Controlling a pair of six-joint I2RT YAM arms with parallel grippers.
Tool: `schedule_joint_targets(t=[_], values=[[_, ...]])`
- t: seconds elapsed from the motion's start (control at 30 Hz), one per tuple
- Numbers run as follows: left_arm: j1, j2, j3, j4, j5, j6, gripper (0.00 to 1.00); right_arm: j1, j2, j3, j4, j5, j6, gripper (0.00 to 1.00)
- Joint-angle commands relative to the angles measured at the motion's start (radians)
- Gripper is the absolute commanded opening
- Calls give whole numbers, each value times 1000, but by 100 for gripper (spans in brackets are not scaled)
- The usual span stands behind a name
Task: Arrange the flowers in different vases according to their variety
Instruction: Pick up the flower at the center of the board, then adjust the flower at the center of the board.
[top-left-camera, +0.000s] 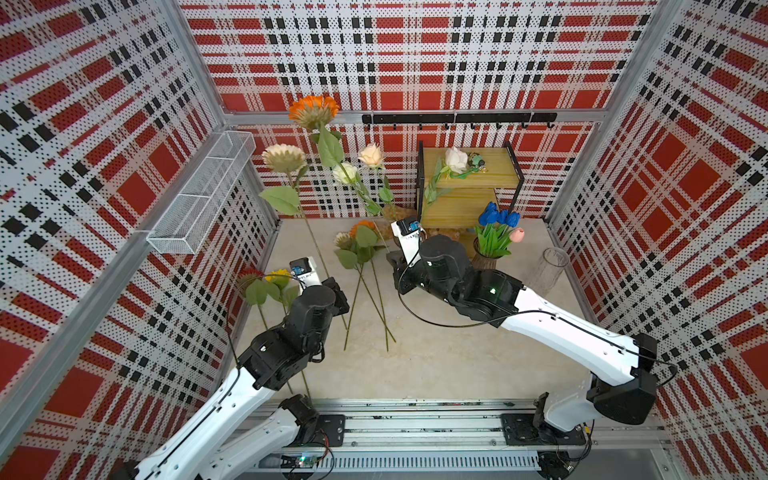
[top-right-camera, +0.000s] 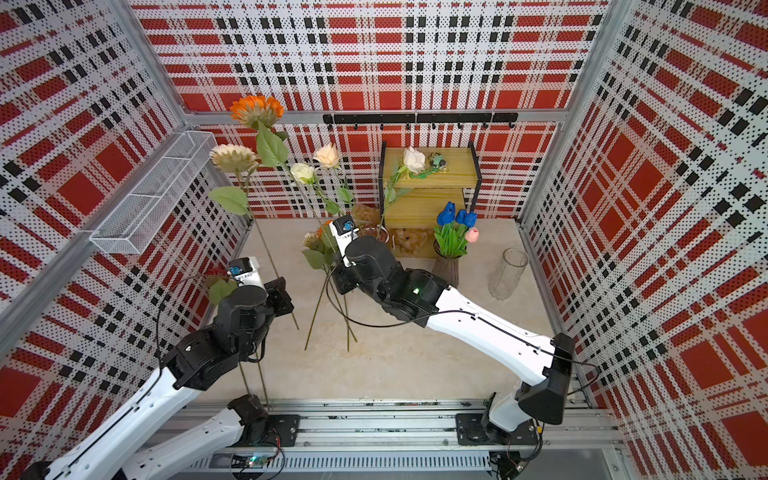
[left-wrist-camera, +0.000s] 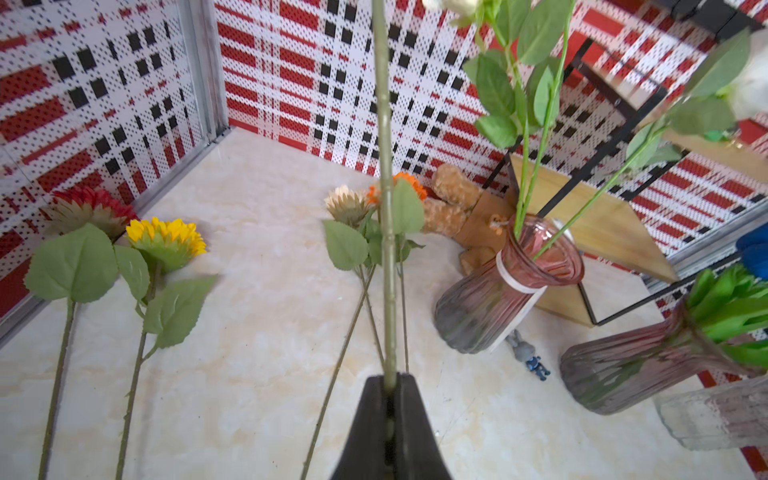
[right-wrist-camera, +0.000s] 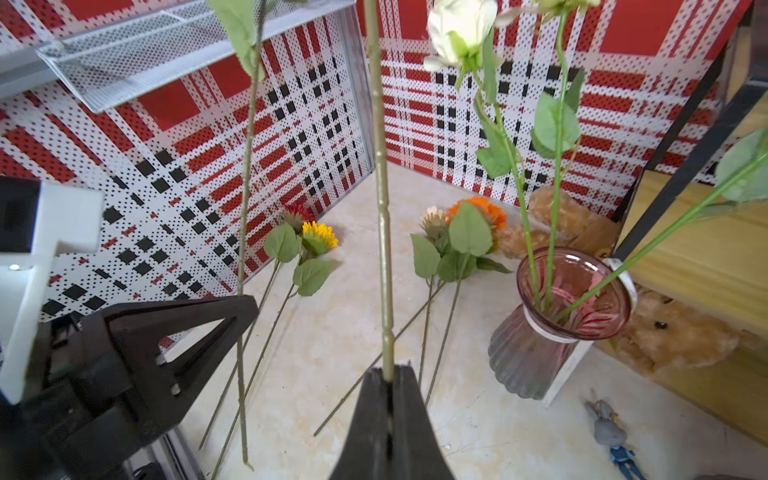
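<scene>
The left tool (left-wrist-camera: 390, 380) is clamped together on the green stem of a cream sunflower (top-left-camera: 284, 158). The stem stands nearly upright, with its head high above the tool and its lower end hanging past the jaws toward the worktop (top-left-camera: 436, 353). The right tool (right-wrist-camera: 390, 372) is likewise pinched tight on the stem of an orange sunflower (top-left-camera: 313, 109). That head is the highest flower in both top views, up near the back wall. The two held stems rise side by side and apart, the cream one nearer the left wall.

Just beside the right tool, toward the back, a pink vase (right-wrist-camera: 561, 324) holds three roses (top-left-camera: 371, 156), one of them leaning against the wooden shelf (top-left-camera: 469, 183). To the right stands a second vase (top-left-camera: 484, 262) filled with blue and pink tulips (top-left-camera: 496, 224). A clear vase (top-left-camera: 544, 270) stands beside it near the right wall, well apart from both tools.

Between the tools, loose sunflowers (left-wrist-camera: 347, 203) in cream and orange lie flat on the worktop, their stems pointing toward the robot. A red sunflower (left-wrist-camera: 89, 208) and a yellow sunflower (left-wrist-camera: 166, 237) lie along the left wall, near the left tool.
</scene>
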Motion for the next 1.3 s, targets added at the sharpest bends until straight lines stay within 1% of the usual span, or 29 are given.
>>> schedule_joint_targets(t=[0.0,0.13,0.17,0.2,0.33,0.5,0.63,0.7,0.83,0.93,1.0,1.07,1.17,1.27], values=[[-59,4,39,-14,-175,-8,0,4,-66,-31,59,31,-30,0],[-162,8,71,-4,-323,7,0,-3,-131,-70,59,31,-30,0],[-179,9,77,8,-342,20,0,-9,-147,-80,59,31,-30,0],[-193,16,87,21,-358,36,0,-20,-165,-89,79,246,-42,0],[-201,71,121,75,-361,95,0,-86,-250,-163,104,332,-51,0],[-205,143,147,151,-335,149,0,-181,-376,-274,166,468,-129,0],[-207,160,144,230,-326,189,0,-264,-476,-391,282,529,-196,0],[-206,167,146,261,-326,205,0,-322,-523,-452,332,546,-221,0],[-206,187,149,283,-323,227,0,-444,-594,-561,422,543,-249,0],[-204,199,148,293,-316,228,0,-555,-623,-637,464,508,-242,0],[-204,205,142,299,-315,228,0,-634,-630,-685,496,464,-227,0],[-202,208,133,311,-311,228,0,-729,-629,-735,531,390,-209,0],[-194,213,123,323,-298,228,0,-870,-599,-755,541,275,-165,0],[-177,222,119,329,-279,228,0,-958,-554,-752,556,194,-156,0]])
